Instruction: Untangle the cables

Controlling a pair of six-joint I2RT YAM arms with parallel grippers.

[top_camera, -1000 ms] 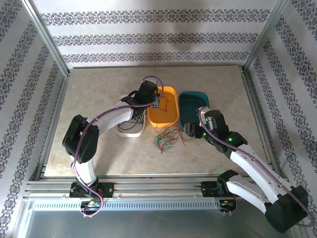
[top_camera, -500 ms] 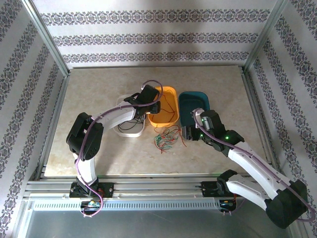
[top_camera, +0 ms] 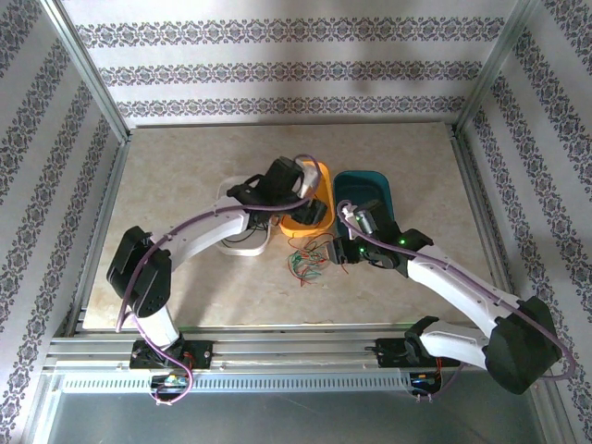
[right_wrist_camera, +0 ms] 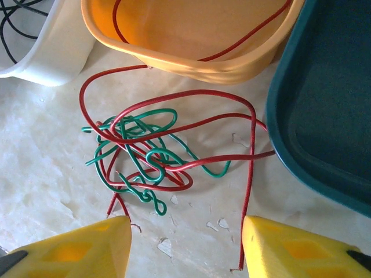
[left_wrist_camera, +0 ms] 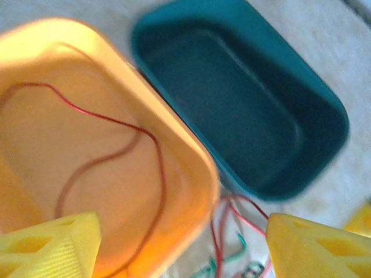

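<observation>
surface: pale marble table [top_camera: 171,171] | walls: patterned wallpaper [top_camera: 277,74] | left claw [left_wrist_camera: 182,246] wide, empty | right claw [right_wrist_camera: 185,248] wide, empty

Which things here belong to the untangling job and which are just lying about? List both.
Job: red-and-green tangle on the table; red cable in the orange tub; black cables in the white tub; teal tub, probably for sorting.
Just there: lilac arm cables; patterned walls; metal frame.

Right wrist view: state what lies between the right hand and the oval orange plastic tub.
A loose tangle of thin red and green cables lies on the pale stone-look tabletop there, as the right wrist view shows.
</observation>
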